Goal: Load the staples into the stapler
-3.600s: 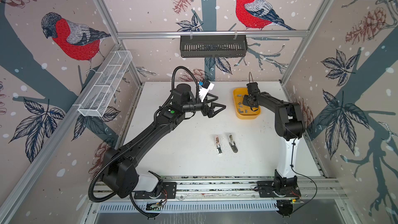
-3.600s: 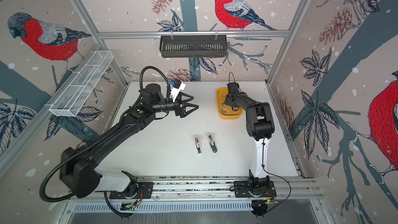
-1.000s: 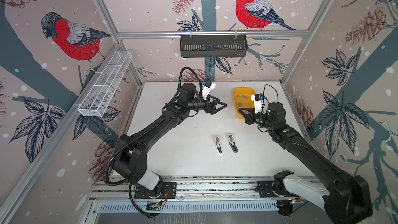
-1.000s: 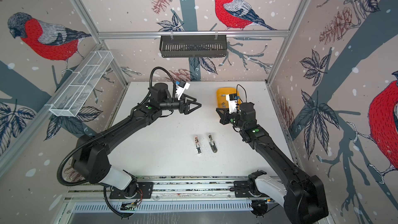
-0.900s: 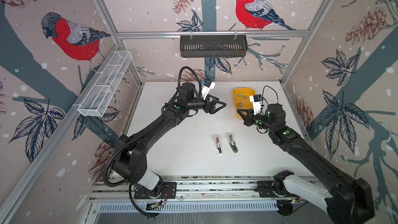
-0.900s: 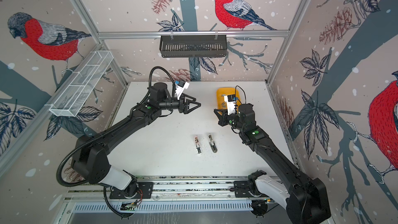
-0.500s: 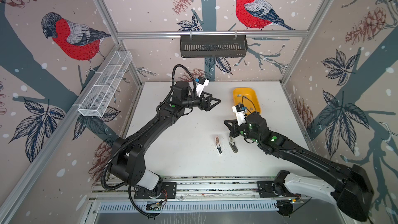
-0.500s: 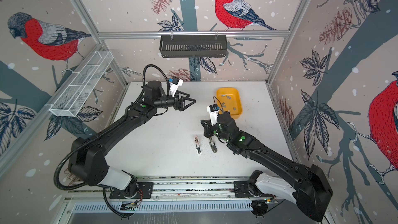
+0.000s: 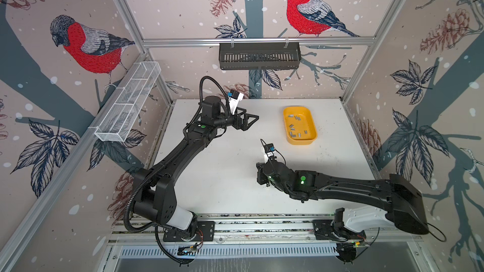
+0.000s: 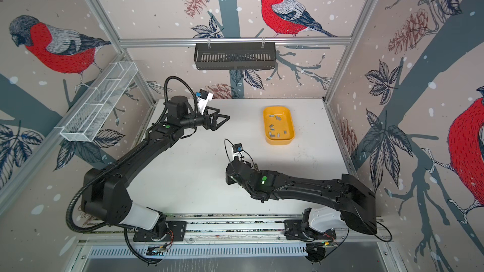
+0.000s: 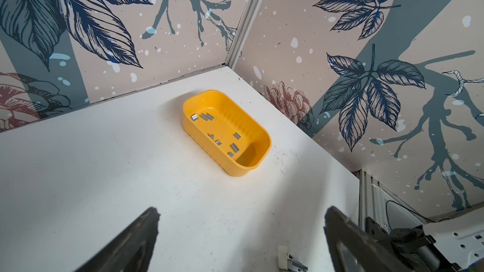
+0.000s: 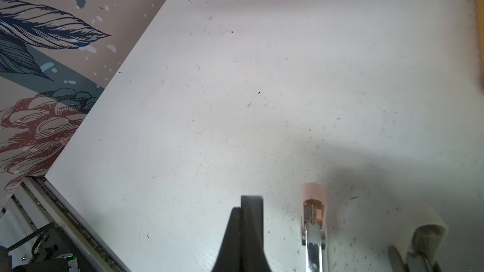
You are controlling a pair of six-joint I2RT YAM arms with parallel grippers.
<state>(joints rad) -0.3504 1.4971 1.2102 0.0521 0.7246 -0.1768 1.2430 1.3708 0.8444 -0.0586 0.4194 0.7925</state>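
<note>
A: What do we see, big to small?

B: White table (image 9: pixel 222 192); yellow tray (image 9: pixel 301 141) at far right w/ staples (image 9: pixel 292 126) loose inside. Our left gripper (image 9: pixel 251 122) hovers spread wide, empty. Right gripper (image 12: pixel 250 201) is pinched together, just beside pink stapler (image 12: pixel 313 213); cream stapler (image 12: pixel 429 227) next over.

A: Risks?

B: We pinch a strip; it's so tiny it may slip or miss the channel. Low tips could shove a stapler. Bare table to our left, edges well clear.

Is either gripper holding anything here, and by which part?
Left gripper open, holding nothing. Right gripper shut; a small grey staple strip is pinched between its tips.
</note>
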